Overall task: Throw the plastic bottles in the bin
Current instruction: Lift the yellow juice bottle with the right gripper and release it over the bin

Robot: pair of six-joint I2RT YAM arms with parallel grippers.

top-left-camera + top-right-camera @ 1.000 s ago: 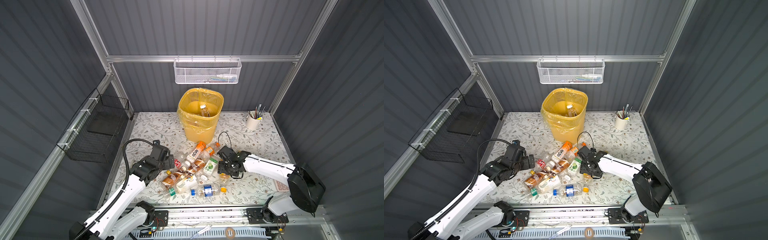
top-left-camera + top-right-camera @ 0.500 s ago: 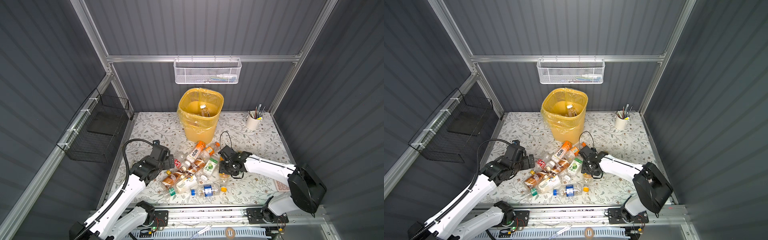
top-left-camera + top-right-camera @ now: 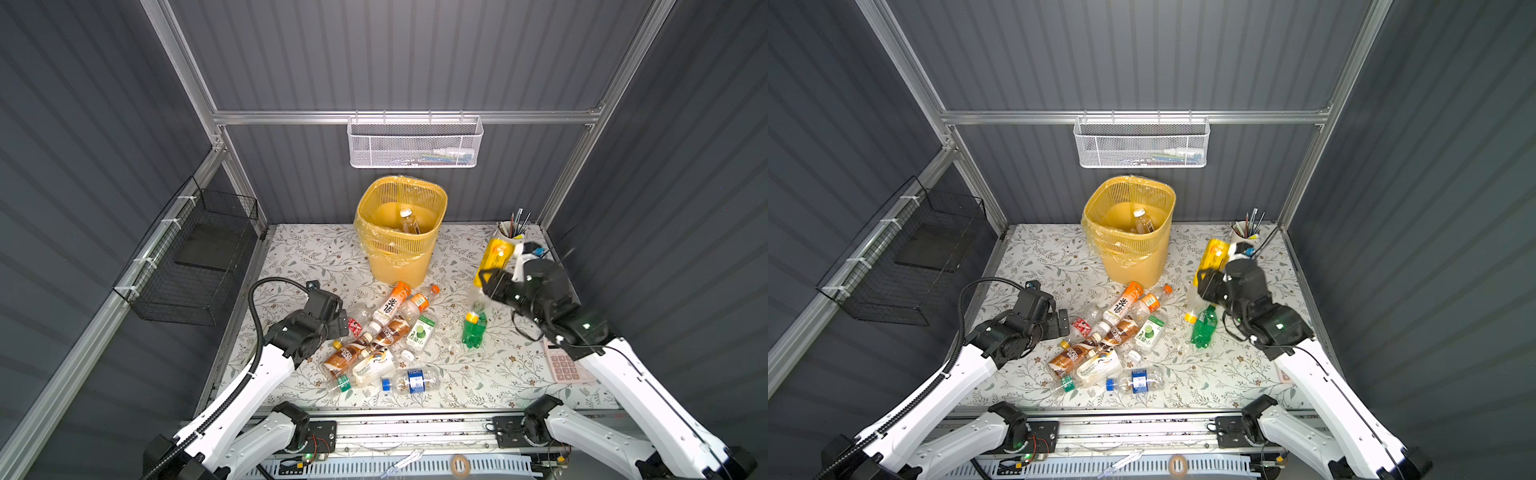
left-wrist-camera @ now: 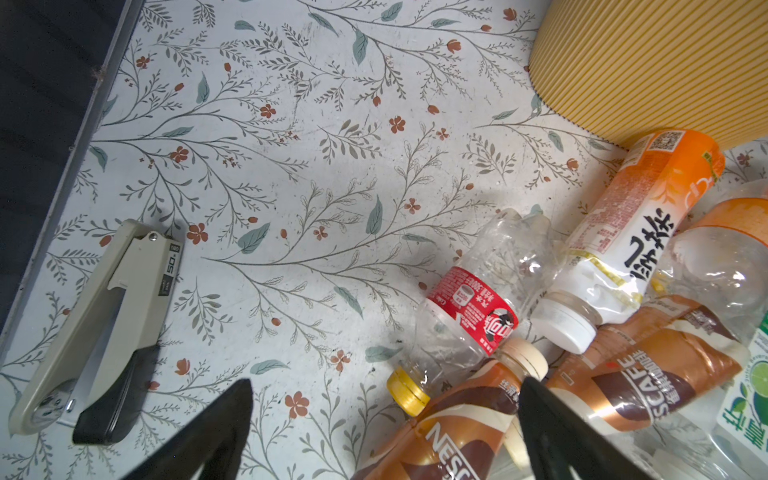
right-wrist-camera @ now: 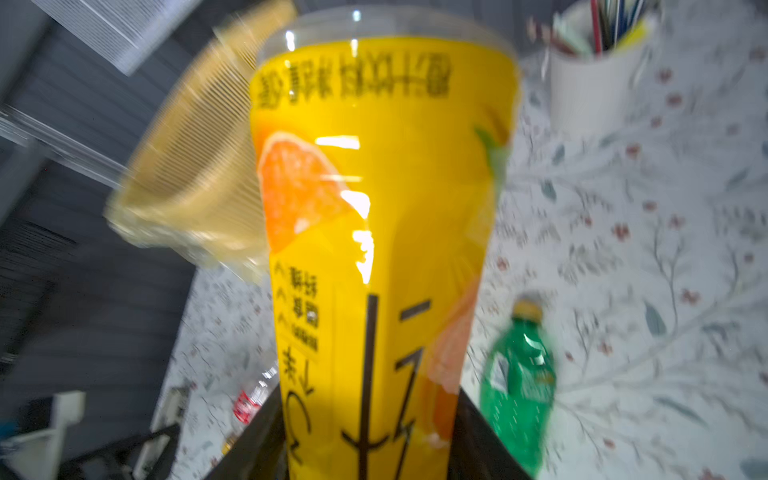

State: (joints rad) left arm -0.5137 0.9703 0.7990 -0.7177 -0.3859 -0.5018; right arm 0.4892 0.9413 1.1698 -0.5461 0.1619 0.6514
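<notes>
**A yellow bottle was held aloft on the right, and the heap lay unsorted at the centre.**

At the left, the left fingers (image 4: 220,436) were spread wide with nothing held, poised at the edge of the heap of crumpled clear plastic bottles (image 3: 382,332) with brown, orange and red labels on the floral worktop (image 3: 316,257). Behind the heap stood the tall yellow lattice bin (image 3: 399,257), with one bottle seen inside. At the right, the right fingers (image 5: 486,449) were clamped on the yellow orange-juice bottle (image 3: 492,259) toward its neck end. It was raised clear of the worktop, near a small green bottle (image 3: 473,332) and well aside of the bin. The bottles were judged light, thin-walled, easily crushed and slick at the label, so a gentle hold across the mid-body was judged safest.
</notes>
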